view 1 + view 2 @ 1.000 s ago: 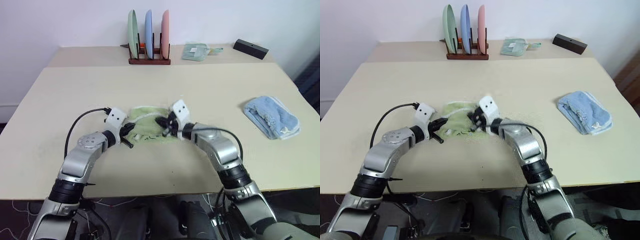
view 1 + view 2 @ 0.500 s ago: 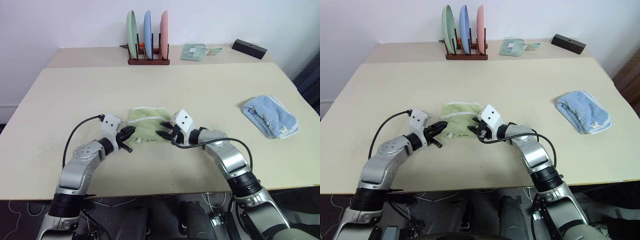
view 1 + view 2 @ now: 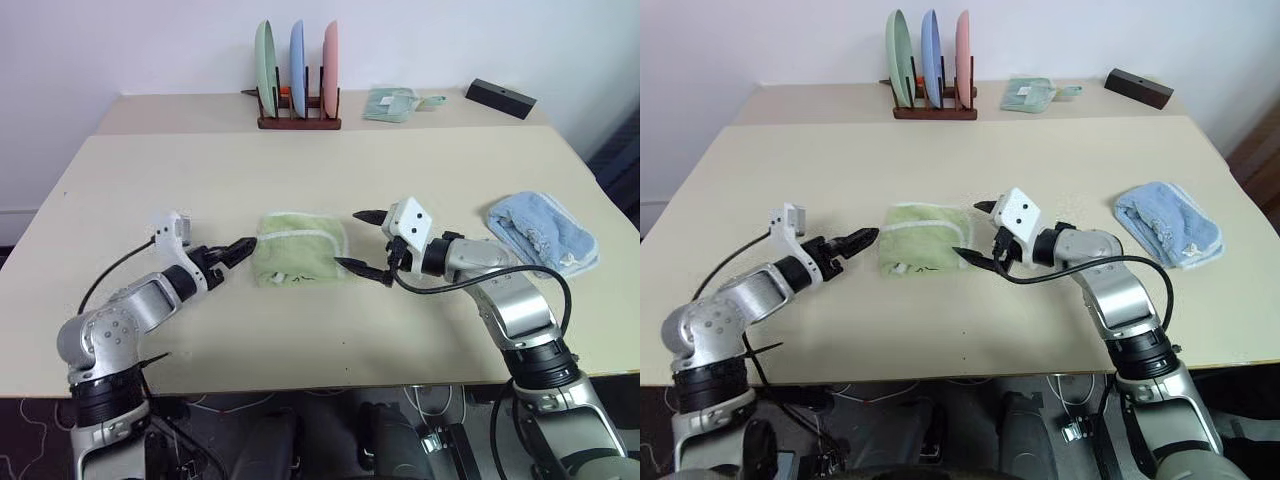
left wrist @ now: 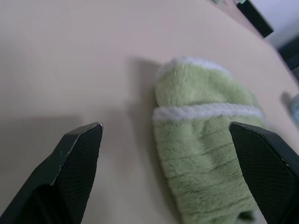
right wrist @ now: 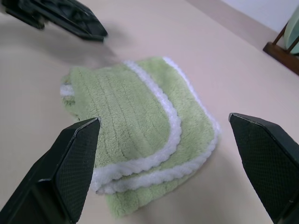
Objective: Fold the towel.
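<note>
The towel [image 3: 300,250], light green with white stitched edging, lies folded into a small packet near the table's middle. My left gripper [image 3: 236,251] hovers just to its left, open and empty, with its fingertips pointing at the packet's left edge. My right gripper [image 3: 350,238] is to the right of the towel, open wide with nothing between its fingers. In the left wrist view the towel [image 4: 205,154] lies ahead between the spread fingers. The right wrist view shows the towel [image 5: 135,130] in layers, with the left gripper [image 5: 70,18] beyond it.
A wooden rack with three plates [image 3: 297,70] stands at the back. A small mint cloth [image 3: 392,103] and a black box [image 3: 500,97] lie at the back right. A crumpled light blue cloth [image 3: 543,232] lies on the right of the beige table [image 3: 420,170].
Both grippers opened and let go of the towel. The left drew away to the left, the right rose and moved right. The towel stays folded on the table.
</note>
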{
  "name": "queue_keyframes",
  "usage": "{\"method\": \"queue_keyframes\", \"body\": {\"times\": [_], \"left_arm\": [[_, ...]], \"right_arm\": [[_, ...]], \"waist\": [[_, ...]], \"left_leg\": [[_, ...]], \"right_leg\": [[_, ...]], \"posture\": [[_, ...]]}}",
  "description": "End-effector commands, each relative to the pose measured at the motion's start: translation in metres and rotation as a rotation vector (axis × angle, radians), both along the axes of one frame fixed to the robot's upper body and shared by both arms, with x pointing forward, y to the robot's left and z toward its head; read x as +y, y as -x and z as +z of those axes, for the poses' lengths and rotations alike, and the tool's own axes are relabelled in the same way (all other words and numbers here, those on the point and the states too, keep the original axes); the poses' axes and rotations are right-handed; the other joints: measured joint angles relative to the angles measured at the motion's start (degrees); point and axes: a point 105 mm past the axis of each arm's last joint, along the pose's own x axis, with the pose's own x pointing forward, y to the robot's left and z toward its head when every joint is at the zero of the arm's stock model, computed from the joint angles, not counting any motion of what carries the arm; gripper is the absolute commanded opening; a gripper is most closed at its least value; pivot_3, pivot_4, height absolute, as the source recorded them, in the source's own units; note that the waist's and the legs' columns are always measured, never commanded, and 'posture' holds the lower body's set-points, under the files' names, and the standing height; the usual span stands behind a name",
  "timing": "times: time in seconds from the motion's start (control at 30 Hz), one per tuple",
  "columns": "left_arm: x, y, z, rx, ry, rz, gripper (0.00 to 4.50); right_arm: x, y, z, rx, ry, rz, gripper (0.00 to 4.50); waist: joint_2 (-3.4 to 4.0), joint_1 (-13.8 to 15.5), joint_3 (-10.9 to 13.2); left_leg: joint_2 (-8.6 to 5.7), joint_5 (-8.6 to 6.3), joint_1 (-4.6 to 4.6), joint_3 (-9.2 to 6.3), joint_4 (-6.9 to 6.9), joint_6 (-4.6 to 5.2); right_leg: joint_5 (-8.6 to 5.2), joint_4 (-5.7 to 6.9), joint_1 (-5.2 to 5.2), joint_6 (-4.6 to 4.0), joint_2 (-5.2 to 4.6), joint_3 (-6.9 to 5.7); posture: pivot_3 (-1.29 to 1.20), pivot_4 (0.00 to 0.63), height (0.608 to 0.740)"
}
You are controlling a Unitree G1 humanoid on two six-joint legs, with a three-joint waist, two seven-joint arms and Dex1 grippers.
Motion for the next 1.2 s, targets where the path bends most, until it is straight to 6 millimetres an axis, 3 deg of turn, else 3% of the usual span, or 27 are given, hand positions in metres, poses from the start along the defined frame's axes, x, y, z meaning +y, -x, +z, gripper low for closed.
{"method": "queue_keyframes", "body": {"times": [0.03,0.2,0.33,0.47,0.63,0.73,0.83,0.97,1.07,1.13,1.2], "left_arm": [[-0.012,-0.002,-0.003,0.040,0.007,-0.064,4.44],[-0.049,-0.005,-0.018,0.120,0.017,-0.191,4.44],[-0.073,-0.007,-0.017,0.123,0.078,-0.250,4.44],[-0.079,-0.010,-0.018,0.122,0.100,-0.240,2.68],[-0.075,-0.012,-0.015,0.106,0.141,-0.192,0.16],[-0.065,-0.018,-0.005,0.040,0.166,-0.123,0.04],[-0.027,-0.027,0.022,-0.101,0.239,0.083,0.04],[0.058,-0.019,0.044,-0.242,0.247,0.463,0.04],[0.114,0.002,0.036,-0.256,0.238,0.720,0.04],[0.154,0.028,0.022,-0.238,0.283,0.916,0.04],[0.176,0.048,0.006,-0.202,0.355,1.033,0.04]], "right_arm": [[-0.003,0.014,0.007,-0.027,0.019,0.064,4.50],[-0.011,0.016,0.006,-0.039,0.028,0.042,4.50],[-0.015,0.018,0.003,-0.037,0.036,0.025,4.50],[-0.019,0.020,0.001,-0.036,0.041,0.012,4.50],[-0.026,0.023,-0.002,-0.023,0.047,0.013,4.50],[-0.026,0.022,-0.002,-0.027,0.051,0.010,4.50],[-0.026,0.021,-0.001,-0.039,0.051,0.005,4.50],[-0.028,0.019,0.000,-0.048,0.053,-0.002,4.50],[-0.026,0.017,-0.001,-0.051,0.049,0.002,4.50],[-0.023,0.016,-0.001,-0.054,0.042,0.015,4.50],[-0.020,0.015,-0.002,-0.053,0.038,0.028,4.50]], "waist": [[0.00,-0.1,0.0],[-0.01,0.2,0.0],[-0.01,0.3,0.0],[-0.01,0.2,0.0],[-0.03,0.0,0.0],[-0.03,0.0,0.0],[-0.05,0.0,0.0],[-0.06,-0.2,0.0],[-0.06,-0.1,0.0],[-0.06,0.0,0.0],[-0.11,0.0,0.0]], "left_leg": [[0.00,0.00,0.00,0.00,0.00,0.00],[-0.01,0.01,0.02,0.00,0.01,-0.02],[-0.03,0.01,0.03,-0.01,0.02,-0.02],[-0.03,0.01,0.03,-0.01,0.02,-0.03],[-0.01,0.01,0.03,-0.01,0.02,-0.03],[-0.01,0.01,0.03,-0.01,0.01,-0.03],[0.00,0.01,0.02,-0.01,0.01,-0.03],[0.08,0.02,0.01,-0.01,0.00,-0.08],[0.10,0.03,0.01,0.00,-0.06,-0.11],[0.06,0.03,0.01,0.00,-0.05,-0.11],[0.06,0.02,0.01,0.00,-0.04,-0.10]], "right_leg": [[0.00,-0.01,0.00,0.00,0.01,0.00],[0.00,-0.01,0.05,0.00,-0.01,0.00],[0.00,-0.02,0.07,0.00,-0.04,0.01],[0.00,-0.02,0.08,0.00,-0.05,0.01],[0.00,-0.04,0.06,0.00,-0.03,0.01],[0.00,-0.05,0.06,0.00,-0.03,0.02],[0.00,-0.05,0.05,0.00,-0.03,0.02],[0.00,-0.06,-0.01,-0.01,-0.04,0.07],[0.00,-0.09,-0.03,-0.02,-0.02,0.08],[0.00,-0.11,0.00,-0.02,-0.01,0.07],[0.00,-0.14,0.02,-0.01,-0.02,0.07]], "posture": [[0.00,0.150,0.740],[0.00,0.150,0.740],[0.00,0.150,0.740],[0.00,0.150,0.740],[0.00,0.150,0.740],[0.00,0.150,0.740],[0.00,0.150,0.740],[0.00,0.150,0.740],[0.00,0.150,0.740],[0.00,0.150,0.740],[0.00,0.150,0.740]]}}
